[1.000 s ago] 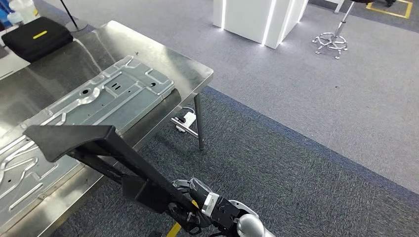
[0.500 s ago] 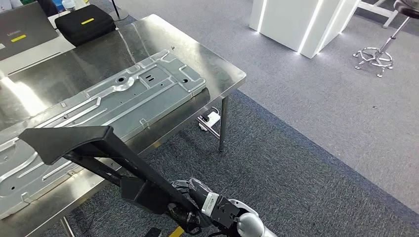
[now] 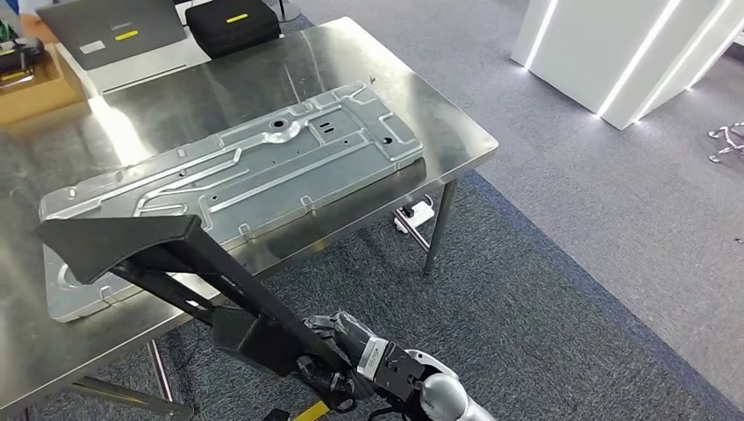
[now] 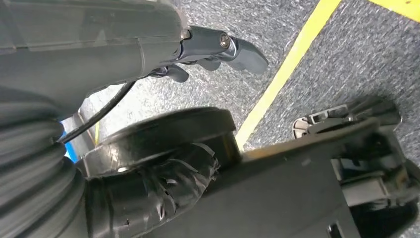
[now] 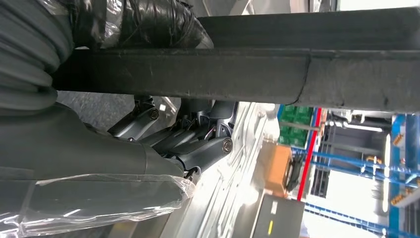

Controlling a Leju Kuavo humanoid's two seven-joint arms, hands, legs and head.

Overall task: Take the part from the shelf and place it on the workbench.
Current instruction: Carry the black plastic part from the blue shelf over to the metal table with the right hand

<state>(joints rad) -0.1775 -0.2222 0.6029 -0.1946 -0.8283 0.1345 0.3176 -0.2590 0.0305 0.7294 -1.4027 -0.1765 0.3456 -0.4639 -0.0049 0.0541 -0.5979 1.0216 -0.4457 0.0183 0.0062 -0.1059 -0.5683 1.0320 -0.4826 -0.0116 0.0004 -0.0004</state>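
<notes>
The long black metal part (image 3: 175, 263), a bar-shaped frame with a flat plate at its far end, is in the air near the robot, and it reaches from the low middle of the head view up to the left, over the near edge of the shiny steel workbench (image 3: 456, 132). The right hand (image 3: 338, 355) grips this part at its near end; in the right wrist view the dark fingers (image 5: 198, 144) are curled under the black bar (image 5: 257, 74). The part does not rest on the workbench. On the workbench lies a large flat stamped sheet of grey metal (image 3: 246, 175), and at the far left side stand a grey laptop (image 3: 110, 22) and a black case with a yellow mark (image 3: 232, 22). In the left wrist view the left hand (image 4: 213, 49) hangs over grey carpet with a yellow line (image 4: 287, 69); its fingers are partly curled and hold nothing, and I cannot tell if they are closed
</notes>
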